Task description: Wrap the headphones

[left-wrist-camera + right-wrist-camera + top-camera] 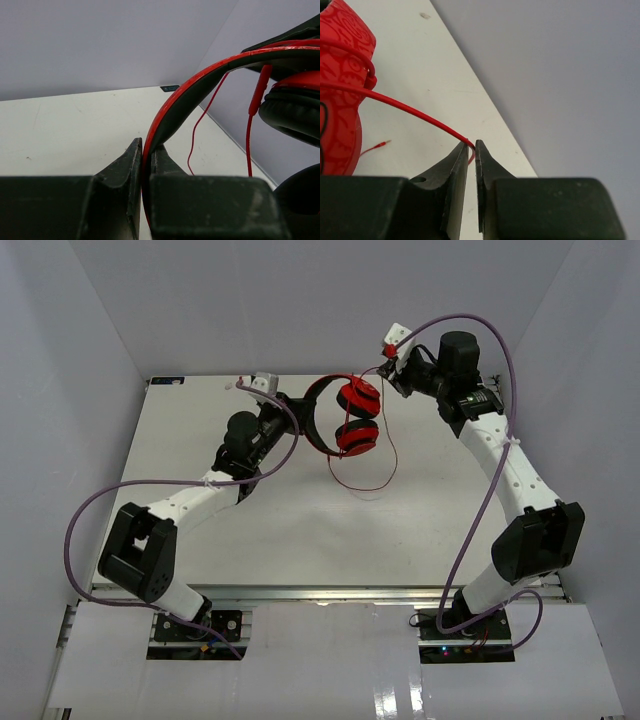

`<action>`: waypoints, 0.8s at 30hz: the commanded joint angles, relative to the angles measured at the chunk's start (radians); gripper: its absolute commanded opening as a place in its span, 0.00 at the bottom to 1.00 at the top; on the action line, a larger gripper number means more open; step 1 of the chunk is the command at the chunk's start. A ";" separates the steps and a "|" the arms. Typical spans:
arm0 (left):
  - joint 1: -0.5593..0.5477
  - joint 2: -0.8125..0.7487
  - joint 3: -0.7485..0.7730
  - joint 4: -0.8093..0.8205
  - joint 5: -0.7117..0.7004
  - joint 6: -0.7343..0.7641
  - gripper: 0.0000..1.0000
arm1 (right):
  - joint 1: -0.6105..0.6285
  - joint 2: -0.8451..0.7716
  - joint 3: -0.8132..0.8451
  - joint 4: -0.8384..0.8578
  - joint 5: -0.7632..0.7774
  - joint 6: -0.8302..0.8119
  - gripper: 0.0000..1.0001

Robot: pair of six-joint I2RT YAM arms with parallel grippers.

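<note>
White table [300, 530], grey walls [100, 320] on three sides. Two purple cables [75, 525] loop off arms, none crossing headphones [345, 420]. One headset: two red cups, one black headband, one thin red cord [391, 455]. Headset held over far-centre table, between grippers. Left gripper [147, 150] clamped narrow on headband. Right gripper [471, 146] nearly closed, pinching cord just beside upper cup. Slack cord loops below cups.
</note>
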 commanded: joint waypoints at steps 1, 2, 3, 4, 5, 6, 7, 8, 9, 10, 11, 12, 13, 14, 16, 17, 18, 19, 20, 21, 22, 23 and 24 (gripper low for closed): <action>-0.002 -0.085 0.020 0.058 0.058 -0.080 0.00 | -0.013 0.040 0.049 0.050 -0.243 0.134 0.18; -0.002 -0.088 0.021 0.058 0.059 -0.087 0.00 | -0.013 0.042 0.044 0.060 -0.265 0.148 0.18; -0.002 -0.091 0.022 0.059 0.060 -0.093 0.00 | -0.013 0.043 0.039 0.069 -0.286 0.162 0.18; -0.002 -0.094 0.023 0.059 0.061 -0.100 0.00 | -0.013 0.044 0.034 0.079 -0.308 0.175 0.18; -0.002 -0.097 0.024 0.060 0.061 -0.107 0.00 | -0.012 0.045 0.028 0.087 -0.340 0.188 0.18; -0.002 -0.101 0.027 0.061 0.061 -0.114 0.00 | -0.012 0.045 0.022 0.095 -0.374 0.199 0.18; -0.002 -0.103 0.032 0.058 0.062 -0.123 0.00 | -0.013 0.044 0.013 0.109 -0.395 0.214 0.18; -0.002 -0.105 0.038 0.054 0.063 -0.130 0.00 | -0.013 0.043 0.003 0.125 -0.416 0.230 0.18; -0.002 -0.107 0.045 0.051 0.063 -0.136 0.00 | -0.013 0.042 -0.008 0.142 -0.437 0.246 0.18; -0.002 -0.108 0.050 0.049 0.063 -0.141 0.00 | -0.013 0.040 -0.015 0.154 -0.452 0.257 0.19; -0.002 -0.110 0.054 0.046 0.062 -0.143 0.00 | -0.013 0.039 -0.020 0.164 -0.458 0.264 0.19; -0.002 -0.115 0.064 0.038 0.061 -0.143 0.00 | -0.014 0.038 -0.034 0.194 -0.477 0.287 0.20; -0.002 -0.121 0.073 0.030 0.060 -0.143 0.00 | -0.015 0.036 -0.049 0.225 -0.495 0.309 0.21; -0.002 -0.125 0.078 0.022 0.057 -0.141 0.00 | -0.014 0.038 -0.057 0.247 -0.507 0.331 0.22; -0.002 -0.135 0.088 0.006 0.055 -0.140 0.00 | -0.013 0.044 -0.076 0.314 -0.538 0.398 0.26; -0.002 -0.138 0.091 0.003 0.056 -0.142 0.00 | -0.012 0.050 -0.083 0.354 -0.551 0.436 0.28; -0.002 -0.142 0.095 -0.001 0.057 -0.145 0.00 | -0.012 0.055 -0.091 0.395 -0.564 0.474 0.29; -0.002 -0.147 0.098 -0.005 0.058 -0.149 0.00 | -0.012 0.062 -0.106 0.442 -0.575 0.514 0.30; -0.002 -0.152 0.102 -0.012 0.058 -0.151 0.00 | -0.013 0.068 -0.119 0.484 -0.584 0.549 0.31; -0.002 -0.156 0.108 -0.021 0.057 -0.149 0.00 | -0.013 0.075 -0.129 0.517 -0.591 0.576 0.32; -0.002 -0.161 0.114 -0.031 0.056 -0.147 0.00 | -0.013 0.082 -0.139 0.548 -0.598 0.602 0.33; -0.002 -0.164 0.121 -0.042 0.052 -0.144 0.00 | -0.013 0.092 -0.145 0.574 -0.606 0.624 0.33; -0.002 -0.167 0.127 -0.053 0.049 -0.140 0.00 | -0.013 0.101 -0.150 0.601 -0.614 0.646 0.33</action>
